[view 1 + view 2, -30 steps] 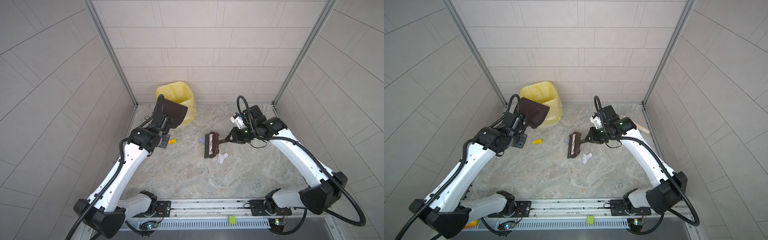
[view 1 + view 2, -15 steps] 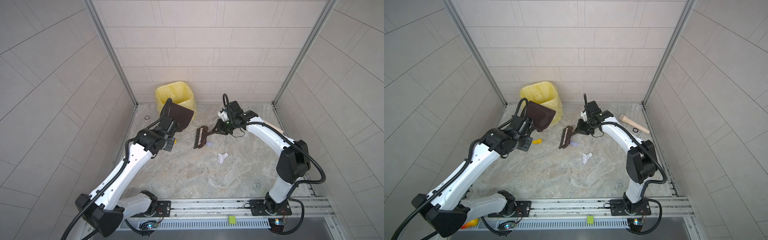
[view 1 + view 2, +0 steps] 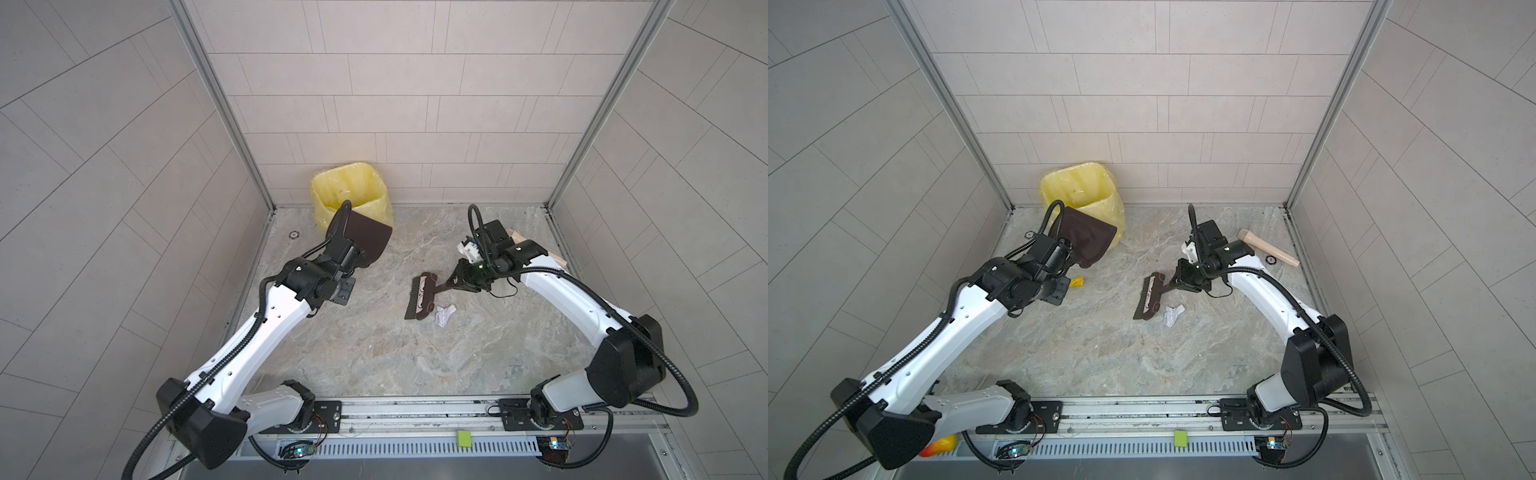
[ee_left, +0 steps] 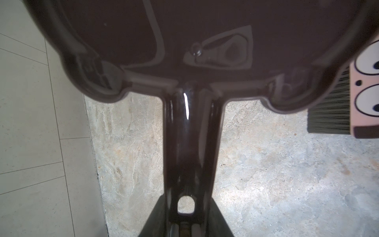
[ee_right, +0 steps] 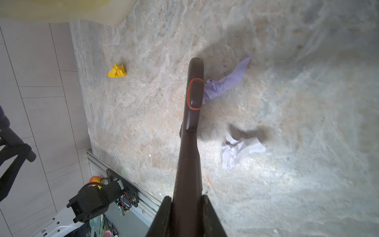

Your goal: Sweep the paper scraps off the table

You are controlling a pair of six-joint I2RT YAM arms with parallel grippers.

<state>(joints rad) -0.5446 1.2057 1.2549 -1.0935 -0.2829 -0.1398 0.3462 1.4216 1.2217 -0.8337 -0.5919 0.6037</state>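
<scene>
Right pincer (image 5: pixel 186 215) clamped on glossy brown brush (image 3: pixel 419 297), left pincer (image 4: pixel 185 223) on shiny dark dustpan (image 3: pixel 370 241) handle. Crumpled paper scraps (image 5: pixel 240 149) on veined table (image 3: pixel 374 353): white and lilac just beside brush head, yellow well apart.

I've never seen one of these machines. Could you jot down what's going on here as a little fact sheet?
left end effector: shut on dustpan handle
dustpan: dark brown, in front of yellow bin
right end effector: shut on brush handle
brush: head mid-table, bristles turned toward the left arm
scraps visible: white scrap beside brush head; lilac scrap against it; yellow scrap near left arm
table: marbled, scraps not yet swept up
</scene>
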